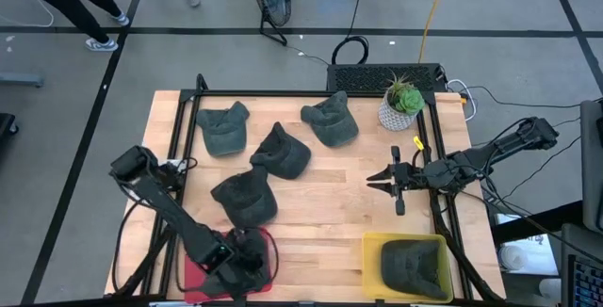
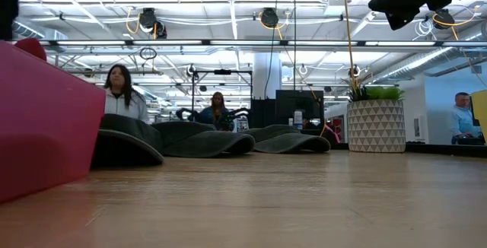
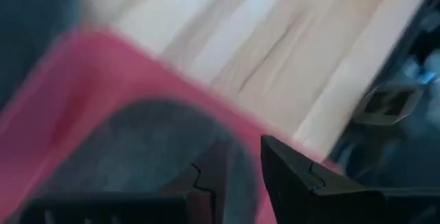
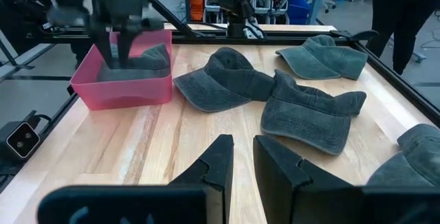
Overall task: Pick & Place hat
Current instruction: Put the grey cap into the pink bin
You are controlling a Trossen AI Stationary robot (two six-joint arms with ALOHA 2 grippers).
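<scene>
The left gripper [image 1: 247, 250] is reaching down into the pink bin [image 1: 193, 275] at the near left corner of the table [image 1: 330, 222], and there is a dark hat [image 4: 146, 60] sitting inside that bin right under it; its fingers [image 3: 292, 176] are showing only a narrow gap between them in the left wrist view, and whether they are pinching the hat cannot be told. Over on the right, the right gripper [image 1: 384, 177] is hovering above bare wood with its fingers spread a little, holding nothing. Four more dark hats are lying loose on the table: one [image 1: 223, 126] toward the far left, one [image 1: 331, 119] toward the far middle, one [image 1: 281, 151] between them, and one [image 1: 245, 195] nearer, just beside the pink bin. Another hat [image 1: 413, 265] is resting in the yellow bin [image 1: 374, 249] at the near right corner. A potted plant [image 1: 400, 102] is standing at the far right of the table, and people are showing in the room beyond in the low view.
</scene>
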